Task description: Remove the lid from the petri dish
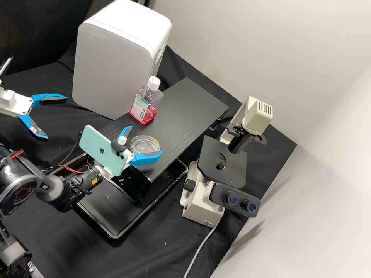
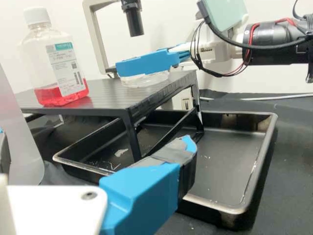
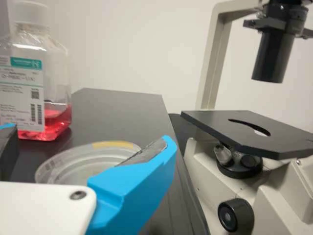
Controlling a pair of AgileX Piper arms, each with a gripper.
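By white wall (image 1: 270, 46), dish (image 1: 145, 145) on platform (image 1: 185, 108)

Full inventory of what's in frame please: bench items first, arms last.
petri dish: 1, clear, near end of the platform
flask: 1, clear, red liquid, white cap, farther back on the platform
platform: 1, black, standing in the tray
tray: 1, black, on the cloth
microscope: 1, white and black, right of the tray
box-shaped device: 1, white, behind the platform
cloth: 1, black, covering the bench
cable: 1, white, below the microscope
phone: 1, mint green, on the right wrist
left tool: 1, blue, open, above the bench's left side
right tool: 1, blue, at the petri dish
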